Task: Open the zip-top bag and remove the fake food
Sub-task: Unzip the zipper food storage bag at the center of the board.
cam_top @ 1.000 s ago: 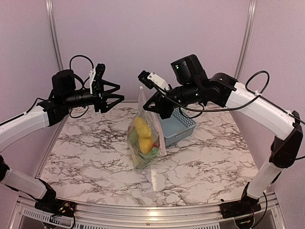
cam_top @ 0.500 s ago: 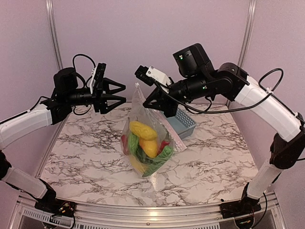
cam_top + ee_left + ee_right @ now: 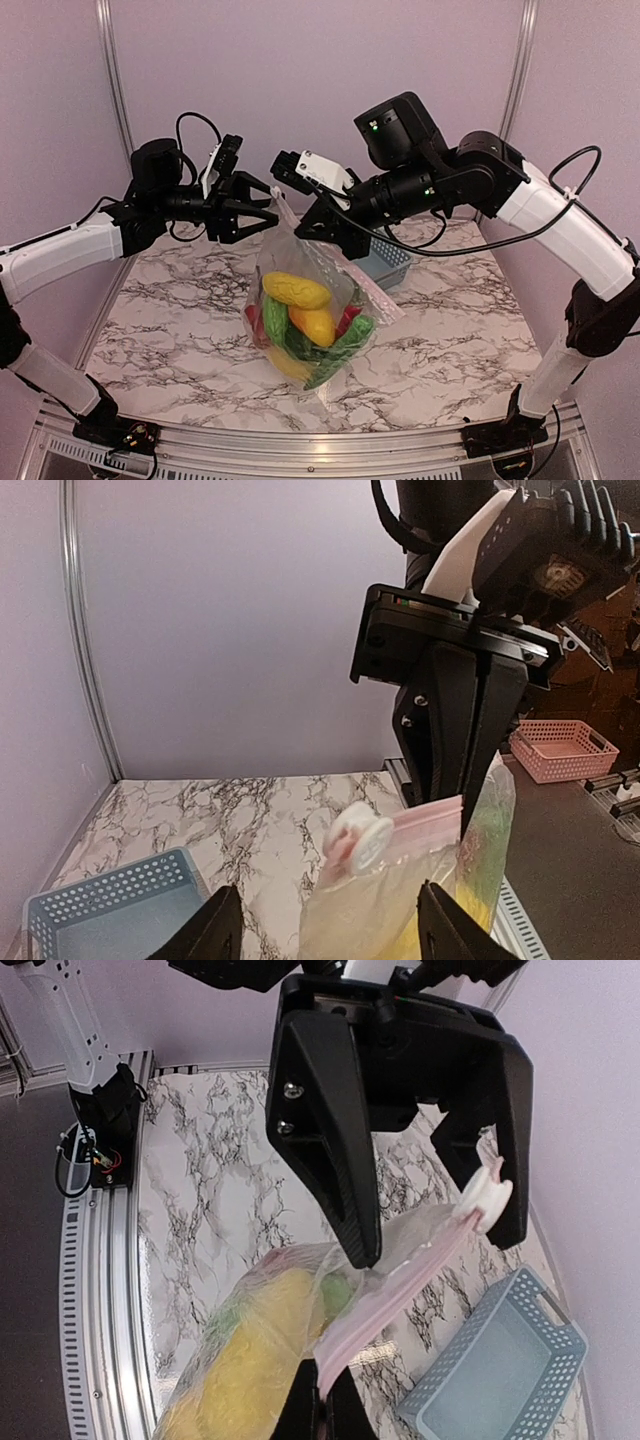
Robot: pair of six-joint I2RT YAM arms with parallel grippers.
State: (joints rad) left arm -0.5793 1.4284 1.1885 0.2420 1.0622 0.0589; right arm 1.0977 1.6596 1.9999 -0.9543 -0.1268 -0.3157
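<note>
Over the bench [image 3: 170, 300] the bag [image 3: 290, 245] is hanging from the right hand [image 3: 310, 228], which is clenching its pink zip strip [image 3: 400, 1282], toy food [image 3: 295, 290] sitting inside. Left hand [image 3: 272, 207] is gaping, released, around the white slider [image 3: 362, 842]. Centre it, pinch squarely, pull straight along the strip.

Clear zip-top bag [image 3: 305, 290], blue-grey basket [image 3: 386, 262], marbled table [image 3: 180, 300]

The zip-top bag [image 3: 292, 232] is clear, glossy, crinkled plastic with a matt pink zip strip [image 3: 430, 815]. The fake food [image 3: 293, 290] is smooth, shiny plastic. The basket [image 3: 390, 262] is matt blue-grey perforated plastic. The table [image 3: 450, 330] has a smooth marble-look top with a faint sheen; the corner post [image 3: 112, 70] is brushed metal.
</note>
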